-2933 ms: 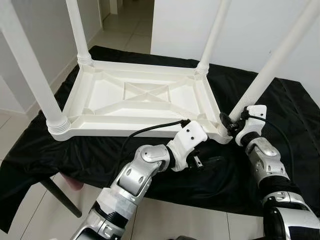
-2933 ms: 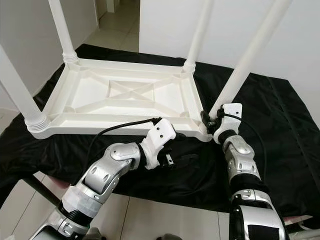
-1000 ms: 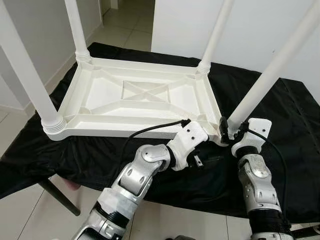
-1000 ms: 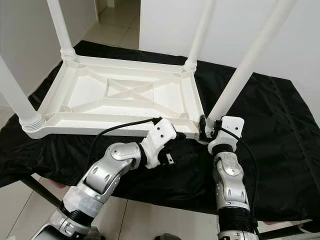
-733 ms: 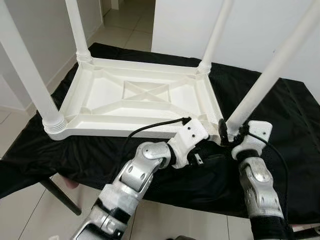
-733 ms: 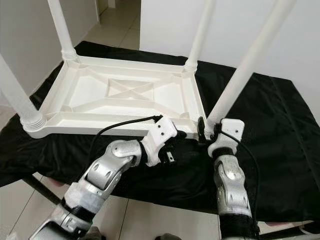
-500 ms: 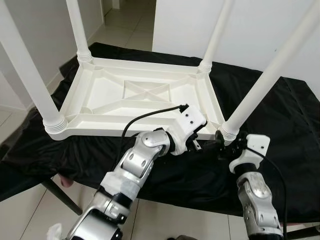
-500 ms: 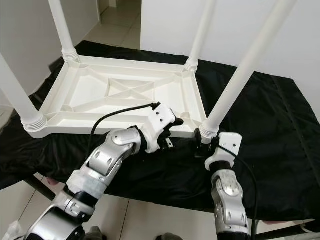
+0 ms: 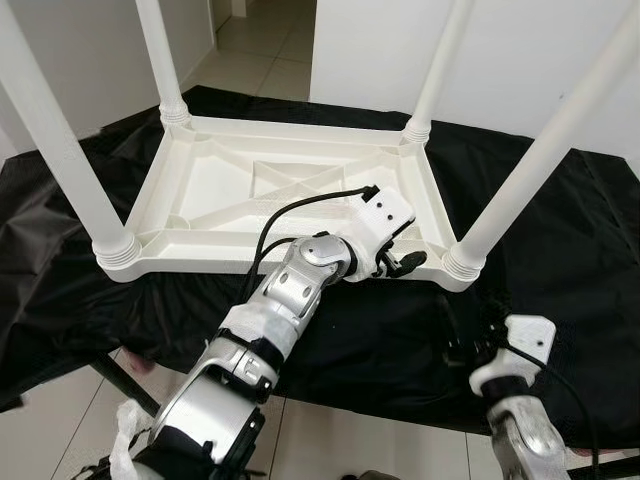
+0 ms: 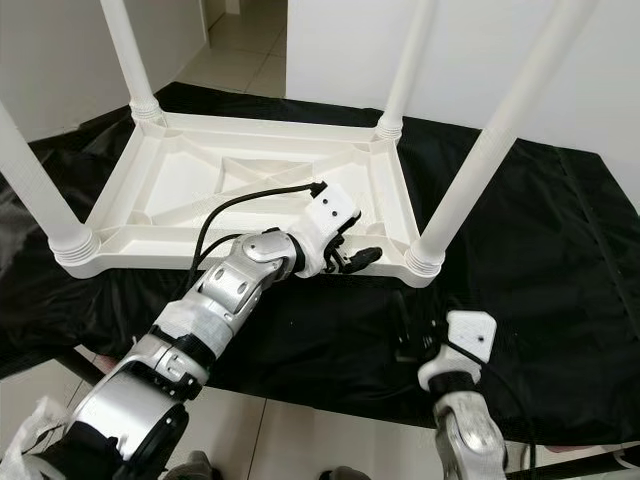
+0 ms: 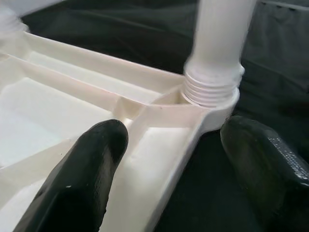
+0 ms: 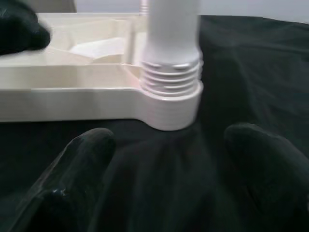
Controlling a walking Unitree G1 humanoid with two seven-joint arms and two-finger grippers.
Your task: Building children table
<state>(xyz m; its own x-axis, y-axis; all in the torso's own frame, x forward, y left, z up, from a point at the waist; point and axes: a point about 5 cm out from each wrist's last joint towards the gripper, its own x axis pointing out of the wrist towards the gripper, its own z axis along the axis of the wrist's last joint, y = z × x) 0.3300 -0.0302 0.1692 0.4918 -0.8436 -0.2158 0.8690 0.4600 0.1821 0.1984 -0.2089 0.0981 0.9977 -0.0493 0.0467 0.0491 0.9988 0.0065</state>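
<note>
A white plastic children's table [image 9: 250, 175] lies upside down on a black cloth [image 9: 580, 250], all its legs pointing up. My left gripper [image 9: 398, 262] is open at the table's front rim, close to the near right corner. In the left wrist view one finger [image 11: 82, 179] sits over the underside and the other finger [image 11: 265, 164] outside the rim. The near right leg [image 9: 530, 160] stands in its ribbed socket [image 12: 171, 96]. My right gripper [image 9: 470, 332] hovers open over the cloth, a short way in front of that socket and touching nothing.
The cloth-covered surface ends just in front of my arms, with tiled floor below. A dark support leg [image 9: 125, 385] slants under the front left, and crumpled plastic [image 9: 125, 440] hangs on my left arm. A white wall [image 9: 520, 40] stands behind.
My right gripper has drawn back from the base of the near right leg toward me. My left gripper has moved forward over the table's front rim.
</note>
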